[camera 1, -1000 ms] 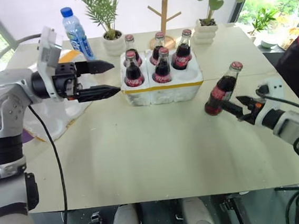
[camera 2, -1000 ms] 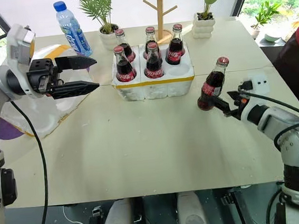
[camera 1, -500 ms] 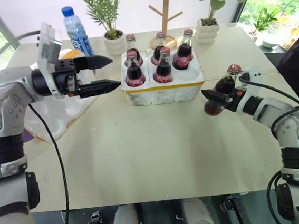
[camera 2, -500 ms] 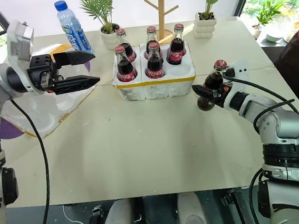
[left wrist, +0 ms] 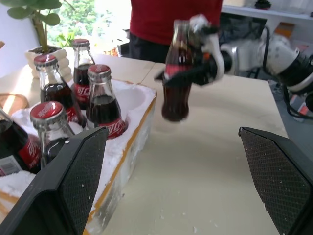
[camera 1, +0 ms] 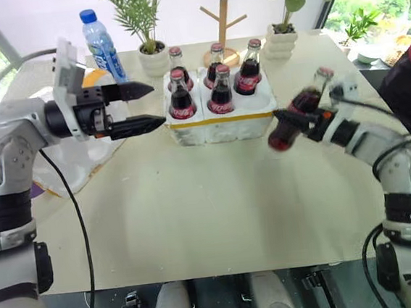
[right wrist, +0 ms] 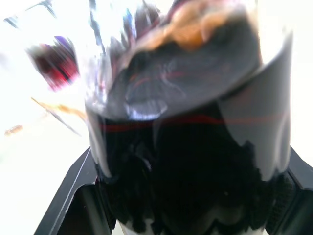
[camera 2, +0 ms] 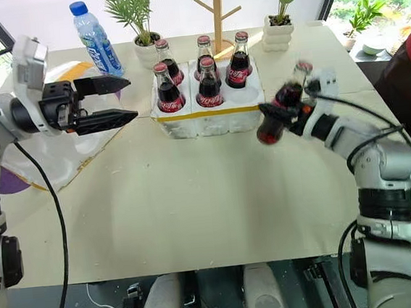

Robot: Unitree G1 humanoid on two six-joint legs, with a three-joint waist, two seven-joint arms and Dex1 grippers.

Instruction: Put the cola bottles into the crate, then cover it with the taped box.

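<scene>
My right gripper (camera 2: 283, 111) has lifted the sixth bottle (camera 2: 279, 104) off the table (camera 2: 195, 198) and carried it closer to the crate (camera 2: 209, 117). Its fingers are closed tight on the bottle, which tilts in the air just beside the crate's right end. Five bottles (camera 2: 167, 89) stand in the crate; one front hole (camera 2: 240, 94) is empty. My left gripper (camera 2: 124, 100) hangs wide open, left of the crate.

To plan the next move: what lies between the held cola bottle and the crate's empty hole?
The crate's taped rim: in the left wrist view it separates the held cola bottle from the crate's empty hole.
</scene>
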